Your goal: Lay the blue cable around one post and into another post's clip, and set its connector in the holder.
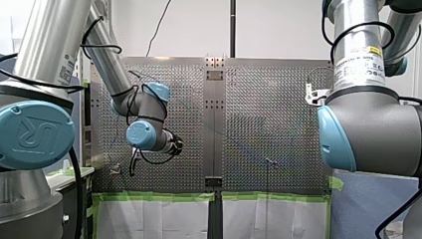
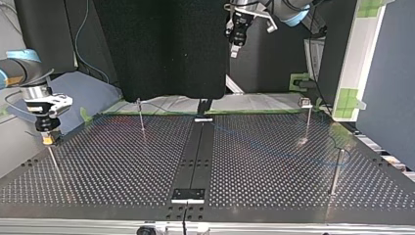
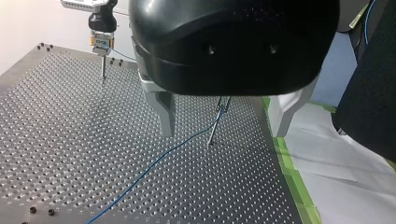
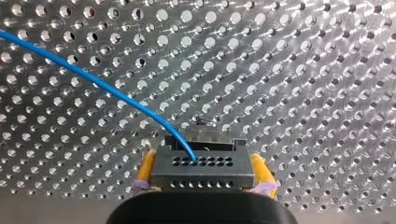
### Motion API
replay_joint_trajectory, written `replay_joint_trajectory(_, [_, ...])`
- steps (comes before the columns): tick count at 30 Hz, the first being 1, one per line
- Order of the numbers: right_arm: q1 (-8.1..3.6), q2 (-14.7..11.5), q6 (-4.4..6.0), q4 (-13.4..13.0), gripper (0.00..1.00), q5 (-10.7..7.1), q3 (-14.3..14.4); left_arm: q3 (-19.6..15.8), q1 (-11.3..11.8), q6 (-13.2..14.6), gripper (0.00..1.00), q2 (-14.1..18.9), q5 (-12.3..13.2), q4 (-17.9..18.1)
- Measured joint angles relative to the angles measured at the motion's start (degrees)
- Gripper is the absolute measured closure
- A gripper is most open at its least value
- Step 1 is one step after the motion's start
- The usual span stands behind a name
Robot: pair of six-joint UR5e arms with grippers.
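You'll see my right gripper (image 4: 203, 170) pinching the black connector (image 4: 201, 161) between its yellow pads. The blue cable (image 4: 93, 81) leaves the connector and arcs over the perforated table (image 4: 303, 70). In the top view that connector sits right atop a thin post (image 2: 53, 161) at the view's left. My left gripper (image 3: 224, 130) hangs spread and empty over the cable where it reaches a second post (image 3: 214, 128). Can't tell if it's clipped there.

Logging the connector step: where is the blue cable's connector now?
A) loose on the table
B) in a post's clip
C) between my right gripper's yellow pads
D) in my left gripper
C: the right wrist view shows the connector held in my right gripper, a yellow pad at each side.
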Motion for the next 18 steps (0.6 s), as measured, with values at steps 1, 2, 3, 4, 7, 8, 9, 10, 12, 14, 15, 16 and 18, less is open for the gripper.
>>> replay_joint_trajectory(1, [-0.01, 0.01, 0.05, -0.08, 1.0, 0.0, 0.0, 0.0, 0.03, 0.0, 0.0, 0.0, 0.0, 0.0])
replay_joint_trajectory(2, [-0.01, 0.04, 0.11, -0.17, 1.0, 0.0, 0.01, 0.0, 0.06, 0.0, 0.0, 0.0, 0.01, 0.0])
replay_joint_trajectory(3, [0.0, 0.06, 0.14, -0.2, 1.0, 0.0, 0.0, 0.0, 0.1, 0.0, 0.0, 0.0, 0.01, 0.0])
replay_joint_trajectory(4, [-0.01, 0.09, 0.16, -0.22, 1.0, 0.0, 0.0, 0.0, 0.11, 0.0, 0.0, 0.0, 0.01, 0.0])
replay_joint_trajectory(7, [-0.01, 0.2, 0.17, -0.16, 1.0, 0.0, 0.02, 0.0, 0.12, 0.0, 0.0, 0.0, 0.02, 0.0])
replay_joint_trajectory(8, [0.0, 0.28, 0.14, -0.1, 1.0, 0.0, 0.04, 0.0, 0.13, 0.0, 0.0, 0.0, 0.02, 0.0])
replay_joint_trajectory(9, [0.0, 0.34, 0.11, -0.06, 1.0, 0.01, 0.04, 0.0, 0.13, 0.0, 0.0, 0.0, 0.02, 0.0])
replay_joint_trajectory(10, [0.0, 0.41, 0.09, -0.06, 1.0, 0.03, 0.04, 0.0, 0.14, 0.0, 0.0, 0.0, 0.02, 0.0])
replay_joint_trajectory(12, [0.0, 0.52, 0.07, -0.14, 1.0, 0.06, 0.04, 0.0, 0.15, 0.0, 0.0, 0.0, 0.02, 0.0])
replay_joint_trajectory(14, [0.02, 0.58, 0.12, -0.57, 1.0, 0.07, 0.07, 0.0, 0.15, 0.0, 0.0, 0.0, 0.02, 0.0])
replay_joint_trajectory(15, [0.02, 0.62, 0.15, -0.87, 1.0, 0.07, 0.07, 0.0, 0.15, 0.0, 0.0, 0.0, 0.02, 0.0])
replay_joint_trajectory(16, [0.03, 0.65, 0.16, -1.18, 1.0, 0.06, 0.07, 0.0, 0.15, 0.0, 0.0, 0.0, 0.02, 0.0])
replay_joint_trajectory(18, [0.04, 0.81, 0.19, -1.82, 1.0, -0.07, 0.08, 0.0, 0.16, 0.0, 0.0, 0.0, 0.02, 0.0])
